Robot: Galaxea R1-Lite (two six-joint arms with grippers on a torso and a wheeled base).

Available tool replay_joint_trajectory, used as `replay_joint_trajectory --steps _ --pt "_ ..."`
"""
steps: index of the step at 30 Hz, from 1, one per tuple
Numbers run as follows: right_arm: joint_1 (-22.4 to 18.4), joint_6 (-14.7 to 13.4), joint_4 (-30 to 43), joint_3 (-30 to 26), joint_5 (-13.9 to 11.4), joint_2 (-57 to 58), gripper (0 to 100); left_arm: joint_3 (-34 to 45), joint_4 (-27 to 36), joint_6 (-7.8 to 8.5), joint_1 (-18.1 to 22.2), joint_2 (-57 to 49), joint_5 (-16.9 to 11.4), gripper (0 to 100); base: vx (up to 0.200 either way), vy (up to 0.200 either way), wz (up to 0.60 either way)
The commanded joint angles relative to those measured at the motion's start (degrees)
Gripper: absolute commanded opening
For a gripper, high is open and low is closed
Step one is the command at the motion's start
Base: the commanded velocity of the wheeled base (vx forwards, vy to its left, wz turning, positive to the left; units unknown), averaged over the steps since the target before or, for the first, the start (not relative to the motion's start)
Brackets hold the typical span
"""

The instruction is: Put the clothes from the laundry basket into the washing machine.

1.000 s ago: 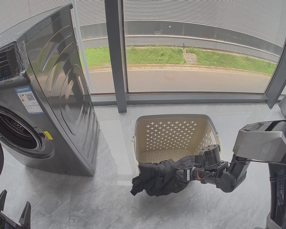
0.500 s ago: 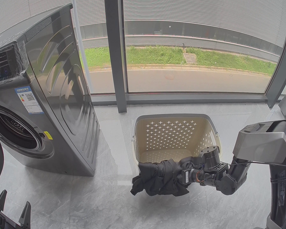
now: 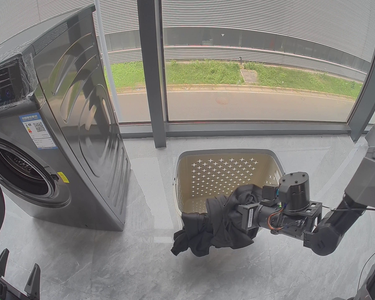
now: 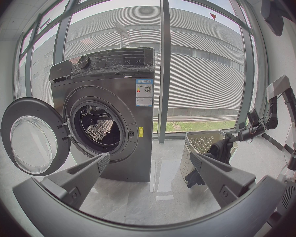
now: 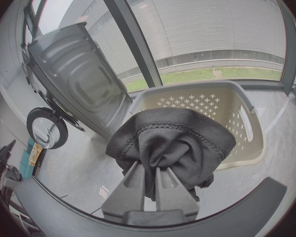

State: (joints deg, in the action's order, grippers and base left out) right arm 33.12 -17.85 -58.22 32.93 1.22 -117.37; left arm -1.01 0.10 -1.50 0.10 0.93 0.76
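Observation:
A black garment [image 3: 218, 226] hangs over the near rim of the cream laundry basket [image 3: 221, 176], part of it drooping outside toward the floor. My right gripper [image 3: 239, 217] is shut on a bunch of this garment [image 5: 169, 145], with the cloth lifted above the basket [image 5: 220, 116]. The grey washing machine [image 3: 50, 117] stands at the left with its drum [image 4: 97, 129] exposed and its round door [image 4: 33, 139] swung wide. My left gripper [image 3: 14, 273] sits low at the near left, open and empty, its fingers [image 4: 223, 178] spread in front of the machine [image 4: 111, 112].
A tall window with a dark vertical post [image 3: 152, 63] runs behind the basket. Pale marble floor [image 3: 125, 255] lies between the basket and the machine. The right arm's links [image 3: 362, 188] rise at the right edge.
The right gripper has risen and turned, pulling the bunched black garment up from the basket's near rim. The right arm's upper link swung out to the right. The left gripper stayed still.

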Motion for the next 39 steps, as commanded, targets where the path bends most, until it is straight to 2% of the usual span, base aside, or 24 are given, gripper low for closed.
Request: replay_joint_trajectory --steps 1,11,14,16,20,25,30,39 --pt "0.36 -0.70 -0.14 -2.08 0.01 11.37 0 0.92 -0.01 -0.17 -0.01 -0.93 0.12 100 0.000 0.000 0.00" --pt "-0.07 -1.31 -0.14 -4.80 0.36 25.61 0 0.92 -0.01 -0.08 -0.01 -0.93 0.12 100 0.000 0.000 0.00" --pt "-0.16 -1.31 -0.14 -5.68 1.24 28.34 0 0.92 -0.01 0.01 -0.01 -0.93 0.12 100 0.000 0.000 0.00" --pt "-0.43 -1.14 -0.05 -6.82 2.74 30.36 0 0.92 -0.01 0.09 -0.01 -0.93 0.12 100 0.000 0.000 0.00" --pt "-0.87 -0.26 0.92 -6.56 3.35 31.59 0 0.92 -0.01 -0.08 -0.01 -0.93 0.12 100 0.000 0.000 0.00" --pt "-4.29 0.88 1.09 -7.09 3.18 32.56 0 0.92 -0.01 0.09 -0.01 -0.93 0.12 100 -0.200 0.000 0.00" --pt "-6.75 4.66 0.74 -8.49 3.18 32.73 0 0.92 -0.01 0.09 -0.01 -0.93 0.12 100 -0.160 0.000 0.00" --pt "-6.05 4.66 1.18 -9.28 3.09 33.61 0 0.92 -0.01 0.18 -0.01 -0.93 0.04 100 0.000 0.022 0.00"
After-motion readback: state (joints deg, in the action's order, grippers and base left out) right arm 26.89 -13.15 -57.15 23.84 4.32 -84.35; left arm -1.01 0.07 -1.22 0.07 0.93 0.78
